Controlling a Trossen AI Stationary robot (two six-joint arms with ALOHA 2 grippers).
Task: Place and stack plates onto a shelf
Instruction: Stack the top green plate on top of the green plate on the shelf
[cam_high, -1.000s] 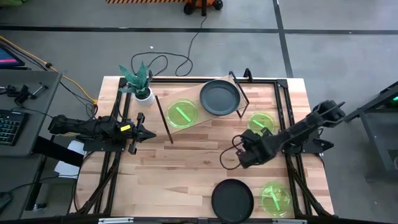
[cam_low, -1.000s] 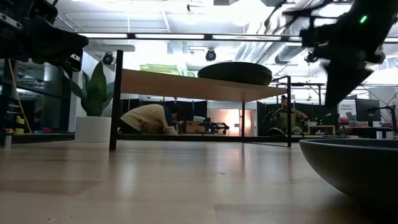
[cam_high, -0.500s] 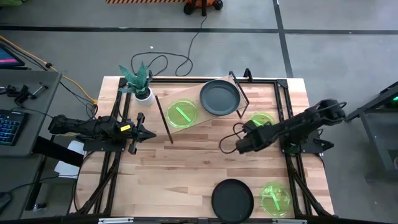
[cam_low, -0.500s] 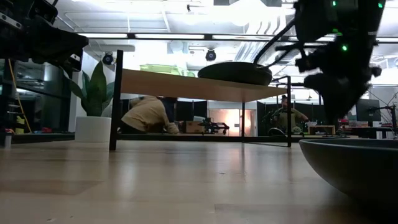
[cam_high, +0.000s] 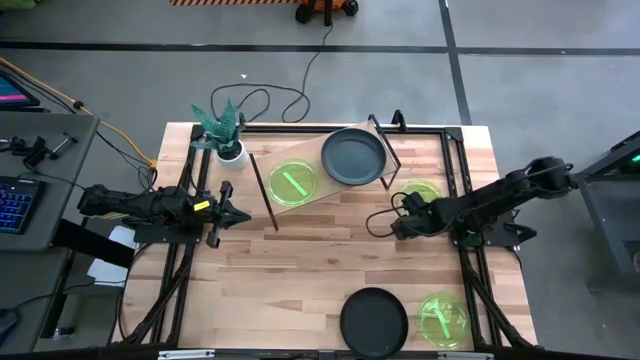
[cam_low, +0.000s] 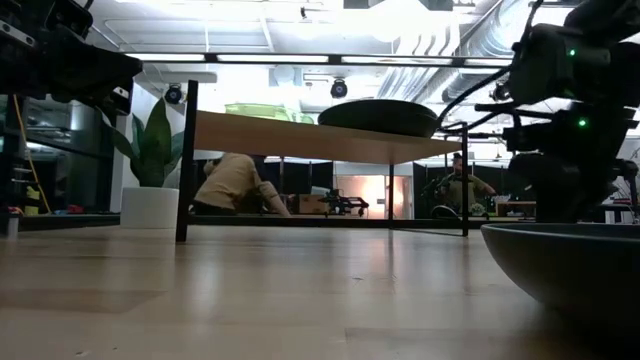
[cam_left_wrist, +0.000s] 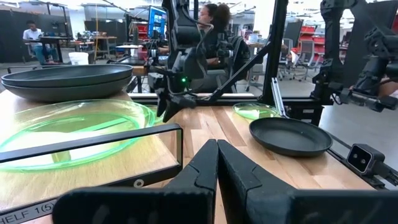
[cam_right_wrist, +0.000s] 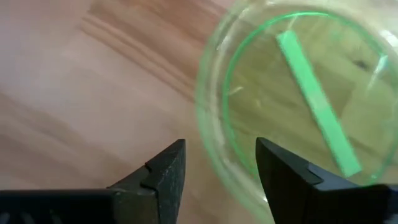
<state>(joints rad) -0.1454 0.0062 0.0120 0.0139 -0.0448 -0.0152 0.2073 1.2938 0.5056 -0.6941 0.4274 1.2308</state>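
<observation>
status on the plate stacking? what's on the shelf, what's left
Done: the shelf holds a grey stack and one green plate. In hand: nothing is held; the right pincer is open, closing in on the green plate beside the shelf. Left: that plate, plus the grey plate and the green plate at the near edge. The left pincer waits shut.

**Green and grey on pale wood**

Two translucent bright green plates are glowing on the table (cam_high: 300, 250) (cam_high: 380, 222), whose boards are showing warm honey-toned stripes: one (cam_high: 421, 190) by the black right gripper, one (cam_high: 442, 317) near the front edge. A third green plate (cam_high: 293, 183) is sitting on the light wooden shelf (cam_high: 310, 200) beside a matte dark grey plate (cam_high: 352, 156). Another dark grey plate (cam_high: 373, 320) is lying in front. The potted plant (cam_high: 222, 128) is showing green leaves above a white pot.
</observation>
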